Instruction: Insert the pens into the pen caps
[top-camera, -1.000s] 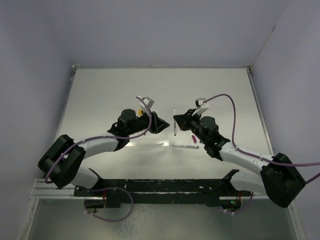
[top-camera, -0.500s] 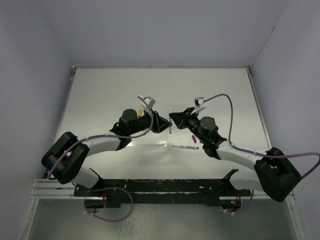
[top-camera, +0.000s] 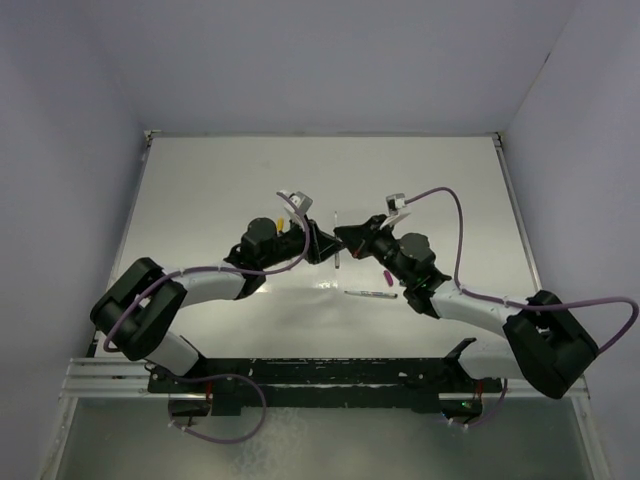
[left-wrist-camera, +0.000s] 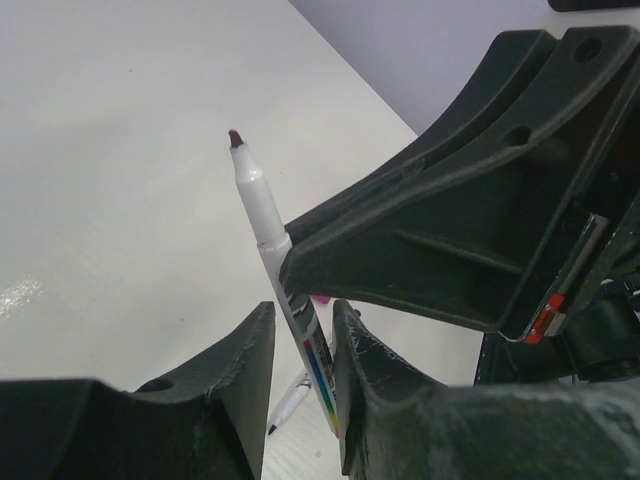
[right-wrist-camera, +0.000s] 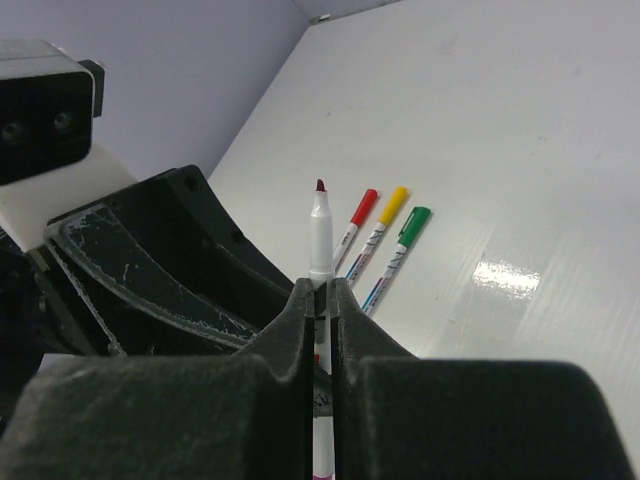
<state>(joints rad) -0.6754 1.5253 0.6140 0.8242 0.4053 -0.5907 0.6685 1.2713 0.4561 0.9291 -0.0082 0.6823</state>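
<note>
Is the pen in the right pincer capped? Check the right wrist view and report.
No, the pen clamped in the right pincer ends in a bare dark tip.

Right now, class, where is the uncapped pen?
In the top view, over the middle of the table: the uncapped pen is clamped in the right gripper, its barrel passing between the open fingers of the left gripper.

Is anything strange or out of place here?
Both pincers crowd one uncapped pen: the right pincer grips it, the left pincer straddles it, holding no cap. A purple cap lies loose on the table.
</note>
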